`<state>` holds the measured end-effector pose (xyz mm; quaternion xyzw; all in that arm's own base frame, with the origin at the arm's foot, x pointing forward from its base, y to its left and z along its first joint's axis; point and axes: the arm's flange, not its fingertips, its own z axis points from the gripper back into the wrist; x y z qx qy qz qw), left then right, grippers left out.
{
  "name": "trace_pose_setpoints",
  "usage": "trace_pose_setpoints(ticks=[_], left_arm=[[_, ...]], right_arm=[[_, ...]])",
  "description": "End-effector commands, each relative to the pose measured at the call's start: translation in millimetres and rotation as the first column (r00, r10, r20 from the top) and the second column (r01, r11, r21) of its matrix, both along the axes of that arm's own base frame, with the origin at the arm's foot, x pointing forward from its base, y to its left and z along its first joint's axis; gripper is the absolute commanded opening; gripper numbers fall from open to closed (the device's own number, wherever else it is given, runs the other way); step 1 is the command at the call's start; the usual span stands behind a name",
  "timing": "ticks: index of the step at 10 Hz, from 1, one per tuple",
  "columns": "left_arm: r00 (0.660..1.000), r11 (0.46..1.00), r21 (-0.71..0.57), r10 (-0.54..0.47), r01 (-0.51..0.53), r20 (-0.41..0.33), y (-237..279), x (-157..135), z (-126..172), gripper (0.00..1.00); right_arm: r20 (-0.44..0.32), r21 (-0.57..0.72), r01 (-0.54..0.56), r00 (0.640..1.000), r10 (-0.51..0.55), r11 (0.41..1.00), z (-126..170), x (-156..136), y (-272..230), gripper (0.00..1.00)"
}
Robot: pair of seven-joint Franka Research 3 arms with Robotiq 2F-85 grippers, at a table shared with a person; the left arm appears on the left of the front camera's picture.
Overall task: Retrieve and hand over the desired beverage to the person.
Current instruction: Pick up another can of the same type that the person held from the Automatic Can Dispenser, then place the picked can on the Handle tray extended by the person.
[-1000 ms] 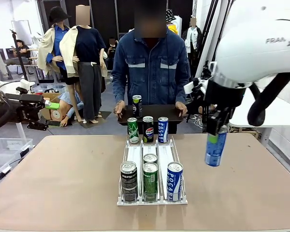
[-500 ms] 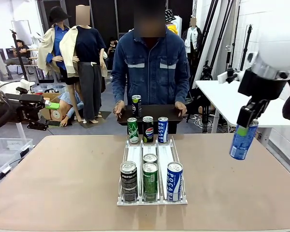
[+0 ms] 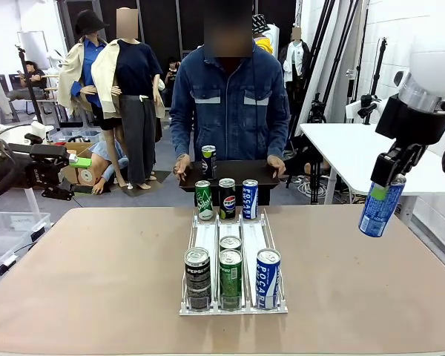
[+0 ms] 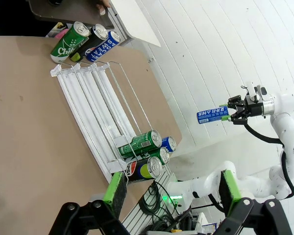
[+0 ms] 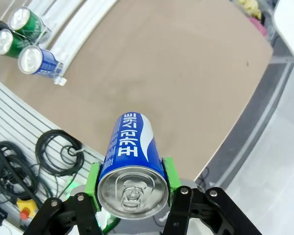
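My right gripper point(image 3: 389, 172) is shut on a blue Pocari Sweat can point(image 3: 377, 208), holding it in the air above the table's right edge. The right wrist view has that can point(image 5: 130, 154) clamped between the green pads point(image 5: 93, 177), and the left wrist view has it far off point(image 4: 212, 115). My left gripper point(image 4: 171, 188) is open with nothing between its fingers, off the table's left side. The person point(image 3: 230, 104), in a dark-blue denim jacket with pale stripes, stands at the far side with both hands on a dark tray point(image 3: 237, 176) bearing one can point(image 3: 209, 162).
A white wire rack point(image 3: 233, 256) in the table's middle holds several cans at its near end, among them Pepsi point(image 3: 197, 276), a green can point(image 3: 231, 276) and Pocari point(image 3: 268, 277). Three more cans point(image 3: 227, 199) stand at its far end. A white side table point(image 3: 356, 152) stands at the right.
My right arm has swung to the right and upward with the blue can, from beside the rack out to the table's right edge. Nothing else moved.
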<state>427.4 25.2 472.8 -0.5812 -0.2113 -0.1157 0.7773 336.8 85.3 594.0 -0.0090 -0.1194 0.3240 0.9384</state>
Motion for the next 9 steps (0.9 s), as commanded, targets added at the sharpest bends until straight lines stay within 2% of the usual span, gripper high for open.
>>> trace_pose_setpoints(ticks=[1,9], left_arm=[[1.0,1.0,-0.018,0.007,-0.007,0.004,0.0,-0.7,1.3,1.0],[1.0,1.0,-0.018,0.007,-0.007,0.004,0.0,-0.7,1.3,1.0]], right_arm=[[-0.004,-0.002,-0.002,1.0,0.002,1.0,-1.8,-0.4,-0.3,0.0],[-0.004,-0.002,-0.002,1.0,0.002,1.0,-1.8,-0.4,-0.3,0.0]])
